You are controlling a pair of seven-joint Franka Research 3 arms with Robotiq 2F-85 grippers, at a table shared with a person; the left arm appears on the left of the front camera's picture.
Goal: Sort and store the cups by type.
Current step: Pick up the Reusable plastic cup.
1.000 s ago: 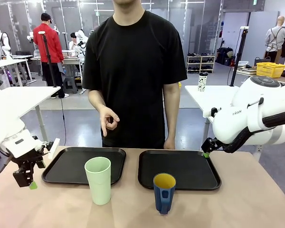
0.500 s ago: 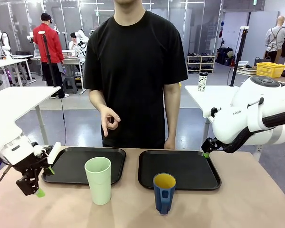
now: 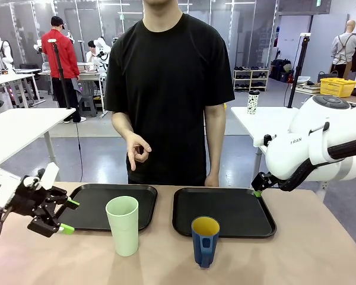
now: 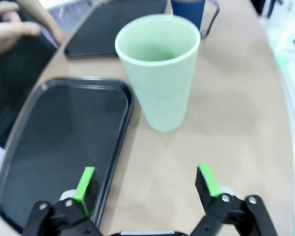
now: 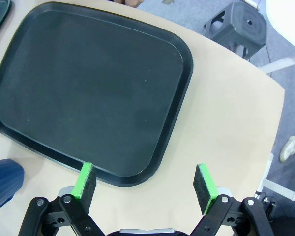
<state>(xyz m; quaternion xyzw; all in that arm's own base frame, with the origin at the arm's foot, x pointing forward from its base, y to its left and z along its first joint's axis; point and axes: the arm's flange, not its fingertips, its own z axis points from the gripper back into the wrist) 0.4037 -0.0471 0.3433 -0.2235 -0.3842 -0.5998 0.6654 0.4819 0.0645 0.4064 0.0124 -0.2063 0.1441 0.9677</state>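
A tall pale-green tumbler (image 3: pixel 123 225) stands upright on the table just in front of the left black tray (image 3: pixel 89 209). To its right a dark-blue mug (image 3: pixel 204 240) with a yellow inside stands before the right black tray (image 3: pixel 237 212). My left gripper (image 3: pixel 69 216) is open, turned sideways and pointing at the tumbler from the left, a short way off. In the left wrist view the tumbler (image 4: pixel 159 70) stands ahead of the open gripper (image 4: pixel 147 180) with the mug (image 4: pixel 188 11) beyond it. My right gripper (image 5: pixel 146 182) hangs open over the near right corner of the right tray (image 5: pixel 91 93). A corner of the mug (image 5: pixel 3 186) shows there.
A person in a black T-shirt (image 3: pixel 166 89) stands at the far side, one hand (image 3: pixel 136 149) raised, the other by the right tray's far edge. Both trays hold nothing. Bare tabletop (image 3: pixel 308 249) lies to the right of the mug.
My left gripper has swung from pointing downward to lying sideways, its fingers now aimed at the tumbler. The right arm, both cups and the person have stayed put.
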